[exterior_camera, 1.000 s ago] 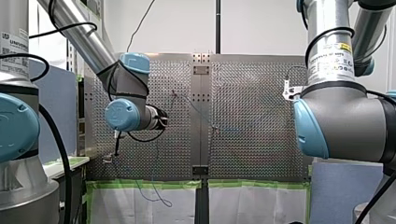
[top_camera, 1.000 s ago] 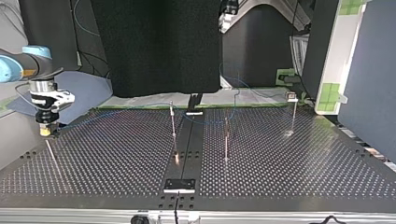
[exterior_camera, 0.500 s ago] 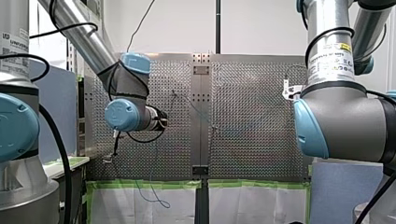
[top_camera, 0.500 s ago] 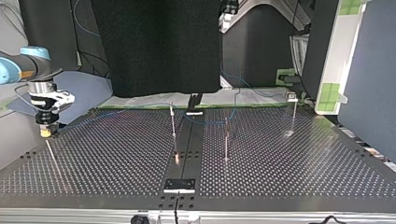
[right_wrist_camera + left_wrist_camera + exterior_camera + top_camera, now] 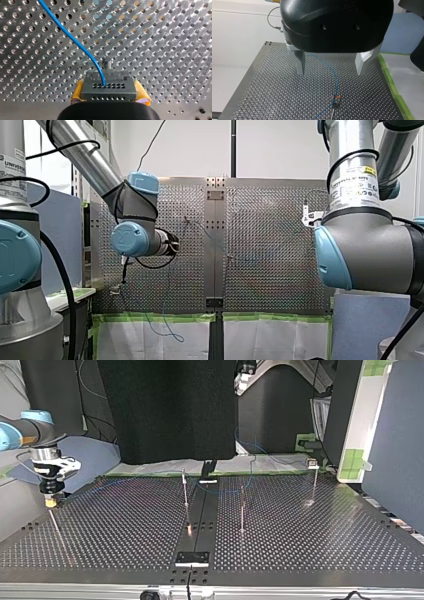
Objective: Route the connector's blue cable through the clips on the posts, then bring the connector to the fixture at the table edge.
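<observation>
In the right wrist view my right gripper (image 5: 108, 96) is shut on the grey connector (image 5: 108, 87), with yellow pads (image 5: 78, 92) on both sides of it. The blue cable (image 5: 72, 40) leaves the connector's top and curves away over the perforated plate. A small metal stud (image 5: 107, 62) stands just ahead of the connector. In the top view this gripper (image 5: 50, 502) hangs low over the plate's left corner. My left gripper (image 5: 332, 71) is open and holds nothing. It hovers above the cable (image 5: 333, 75), which runs through a clip on a post (image 5: 336, 98).
Three thin posts (image 5: 185, 491) (image 5: 243, 507) (image 5: 315, 482) stand across the middle of the plate. A small block (image 5: 192, 558) sits at the top view's near edge, and a thin post stands under my right gripper. Green tape (image 5: 160, 317) lines the table edge.
In the front view my right arm's wrist has shifted slightly left and up. My right gripper has barely moved and keeps its hold on the connector.
</observation>
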